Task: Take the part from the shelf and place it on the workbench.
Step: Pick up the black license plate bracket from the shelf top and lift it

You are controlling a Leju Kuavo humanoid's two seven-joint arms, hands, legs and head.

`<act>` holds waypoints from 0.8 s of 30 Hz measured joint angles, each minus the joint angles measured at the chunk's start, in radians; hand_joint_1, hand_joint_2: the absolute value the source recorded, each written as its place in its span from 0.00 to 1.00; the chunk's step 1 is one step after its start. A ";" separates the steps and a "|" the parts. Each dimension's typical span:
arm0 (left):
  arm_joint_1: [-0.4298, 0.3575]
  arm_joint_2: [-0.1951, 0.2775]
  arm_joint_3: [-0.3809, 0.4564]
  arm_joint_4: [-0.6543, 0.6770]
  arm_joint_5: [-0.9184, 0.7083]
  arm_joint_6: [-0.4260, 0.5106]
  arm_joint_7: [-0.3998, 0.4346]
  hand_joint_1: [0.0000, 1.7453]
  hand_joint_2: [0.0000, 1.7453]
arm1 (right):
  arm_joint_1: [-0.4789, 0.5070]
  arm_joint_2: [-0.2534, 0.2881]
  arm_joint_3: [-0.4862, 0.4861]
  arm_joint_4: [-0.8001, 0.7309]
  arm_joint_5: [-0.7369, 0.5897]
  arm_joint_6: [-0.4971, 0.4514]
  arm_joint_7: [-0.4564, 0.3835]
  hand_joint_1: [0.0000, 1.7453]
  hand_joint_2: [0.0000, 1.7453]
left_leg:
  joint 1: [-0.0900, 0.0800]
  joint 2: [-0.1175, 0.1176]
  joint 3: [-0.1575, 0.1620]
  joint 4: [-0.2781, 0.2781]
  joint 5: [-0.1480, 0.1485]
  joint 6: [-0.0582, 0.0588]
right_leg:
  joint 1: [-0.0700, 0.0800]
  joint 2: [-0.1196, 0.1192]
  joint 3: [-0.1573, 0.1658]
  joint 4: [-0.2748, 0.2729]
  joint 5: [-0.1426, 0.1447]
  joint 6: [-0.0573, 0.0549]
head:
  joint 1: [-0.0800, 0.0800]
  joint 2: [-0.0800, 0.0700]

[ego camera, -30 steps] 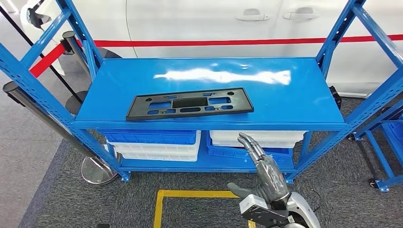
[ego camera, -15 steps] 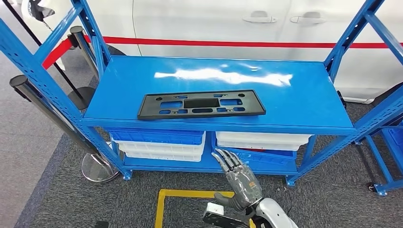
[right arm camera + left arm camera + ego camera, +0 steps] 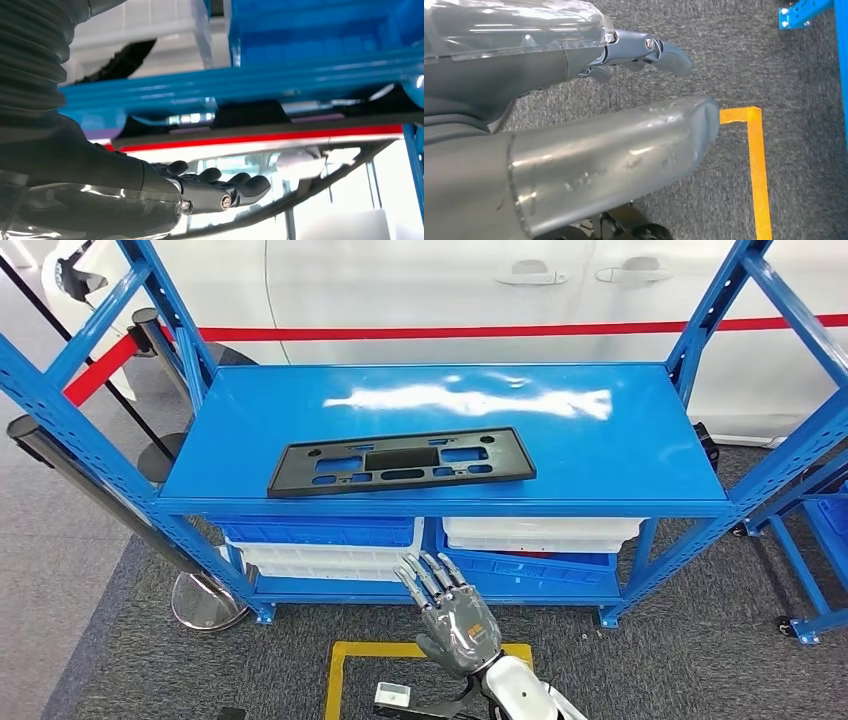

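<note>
A flat black plastic part [image 3: 400,461] with several cut-outs lies on the top board of the blue shelf [image 3: 600,455], left of the middle and close to the front edge. My right hand [image 3: 450,615] is raised in front of the shelf, below the top board and a little right of the part. Its fingers are spread, pointing up, and it holds nothing. From the right wrist, that hand [image 3: 150,185] sits under the shelf's blue front beam [image 3: 250,80]. My left hand [image 3: 574,125] hangs over the grey carpet with straight fingers and nothing in it.
Blue and white bins [image 3: 330,540] fill the lower shelf. A stanchion [image 3: 205,595] with a red belt stands at the left, and a white car [image 3: 450,290] behind. Yellow tape [image 3: 345,660] marks the carpet. Another blue rack [image 3: 815,540] stands at the right.
My right hand has moved left along the bottom of the head view, and its fingers have spread. The camera swung briefly and came back. The part has not moved.
</note>
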 joint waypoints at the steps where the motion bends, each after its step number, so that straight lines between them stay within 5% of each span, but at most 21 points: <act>1: -0.001 0.000 0.000 0.000 -0.004 -0.007 0.000 0.00 0.00 | -0.004 0.019 -0.005 0.012 0.024 -0.011 -0.006 0.00 1.00 | -0.001 0.000 0.035 -0.073 0.030 0.003 | 0.002 0.001 0.002 0.002 -0.003 0.003 | 0.000 0.000; 3: -0.003 -0.002 -0.001 0.001 -0.013 -0.023 -0.002 0.00 0.00 | -0.011 0.059 -0.019 0.035 0.072 -0.035 -0.023 0.00 1.00 | -0.004 0.000 0.081 -0.170 0.060 0.013 | 0.005 0.003 0.003 0.005 -0.007 0.013 | -0.001 0.000; 8: -0.001 -0.008 -0.002 0.003 -0.028 -0.050 -0.003 0.00 0.00 | -0.027 0.114 -0.044 0.056 0.131 -0.072 -0.060 0.00 1.00 | -0.003 -0.001 0.090 -0.192 0.062 0.044 | 0.005 0.003 -0.008 0.032 -0.028 0.038 | 0.000 0.000; 11: -0.002 -0.009 -0.005 0.003 -0.035 -0.058 -0.002 0.00 0.00 | -0.041 0.138 -0.062 0.076 0.135 -0.081 -0.071 0.00 1.00 | -0.004 0.001 0.093 -0.194 0.061 0.056 | 0.002 0.002 -0.094 0.199 -0.104 0.046 | 0.004 0.000; 13: -0.002 -0.009 -0.007 0.003 -0.038 -0.061 -0.001 0.00 0.00 | -0.044 0.149 -0.073 0.092 0.139 -0.084 -0.074 0.00 1.00 | -0.006 0.000 0.095 -0.193 0.058 0.059 | 0.001 0.002 -0.140 0.272 -0.112 0.046 | 0.005 0.000; 14: -0.002 -0.009 -0.007 0.003 -0.038 -0.061 -0.001 0.00 0.00 | -0.044 0.152 -0.076 0.097 0.141 -0.085 -0.074 0.00 1.00 | -0.007 -0.001 0.097 -0.193 0.055 0.059 | 0.001 0.002 -0.137 0.255 -0.087 0.043 | 0.005 0.000; 17: -0.002 -0.010 -0.009 0.004 -0.039 -0.064 0.000 0.00 0.00 | -0.046 0.162 -0.081 0.106 0.143 -0.086 -0.075 0.00 1.00 | -0.011 -0.005 0.108 -0.190 0.044 0.052 | 0.008 0.001 -0.062 0.078 0.011 0.024 | 0.005 0.000; 19: -0.002 -0.011 -0.010 0.006 -0.039 -0.065 0.001 0.00 0.00 | -0.049 0.167 -0.084 0.110 0.143 -0.086 -0.075 0.00 1.00 | -0.013 -0.004 0.108 -0.189 0.039 0.042 | 0.014 0.002 -0.037 0.019 0.021 0.014 | 0.004 0.000; 22: -0.003 -0.011 -0.013 0.007 -0.039 -0.065 0.001 0.00 0.00 | -0.051 0.172 -0.085 0.114 0.143 -0.087 -0.074 0.00 1.00 | -0.012 -0.001 0.110 -0.186 0.029 0.024 | 0.012 0.005 -0.029 0.005 0.017 0.004 | 0.003 0.000; 24: -0.005 -0.010 -0.016 0.007 -0.039 -0.065 0.001 0.00 0.00 | -0.052 0.177 -0.086 0.117 0.143 -0.088 -0.074 0.00 1.00 | -0.010 0.000 0.084 -0.123 -0.006 0.014 | 0.005 0.003 -0.016 -0.004 0.015 -0.006 | 0.000 0.000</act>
